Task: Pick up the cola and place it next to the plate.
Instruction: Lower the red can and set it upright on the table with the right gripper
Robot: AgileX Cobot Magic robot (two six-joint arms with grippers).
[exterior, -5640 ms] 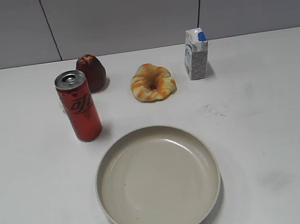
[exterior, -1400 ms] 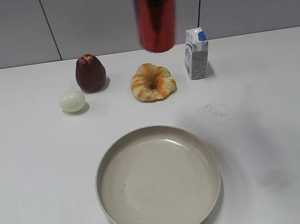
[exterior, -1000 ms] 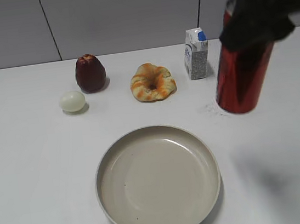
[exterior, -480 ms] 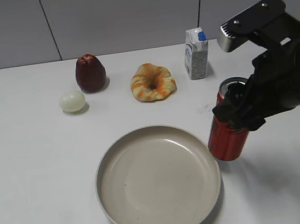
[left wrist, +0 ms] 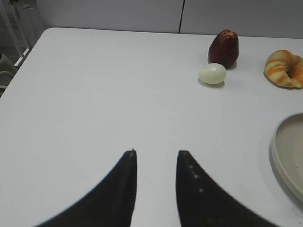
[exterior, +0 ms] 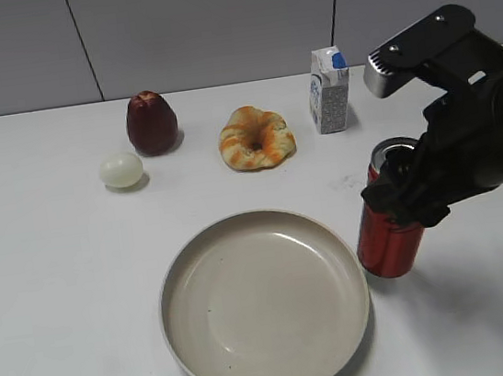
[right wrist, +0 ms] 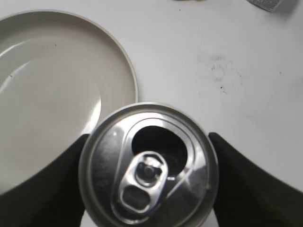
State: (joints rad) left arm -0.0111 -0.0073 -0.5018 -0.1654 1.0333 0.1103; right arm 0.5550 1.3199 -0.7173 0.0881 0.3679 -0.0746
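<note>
The cola, a slim red can, stands upright just right of the beige plate, close to its rim. My right gripper is shut on the can's upper part. The right wrist view looks straight down on the can's silver pull-tab top, with a black finger on each side and the plate's rim at the left. My left gripper is open and empty over bare table, far left of the plate's edge.
A dark red apple, a pale egg, a bread ring and a small milk carton stand along the back of the white table. The apple and egg also show in the left wrist view.
My right gripper carried the cola from the left of the table over to the plate's right side. Over the last half second it sank slightly lower and the can straightened upright.
</note>
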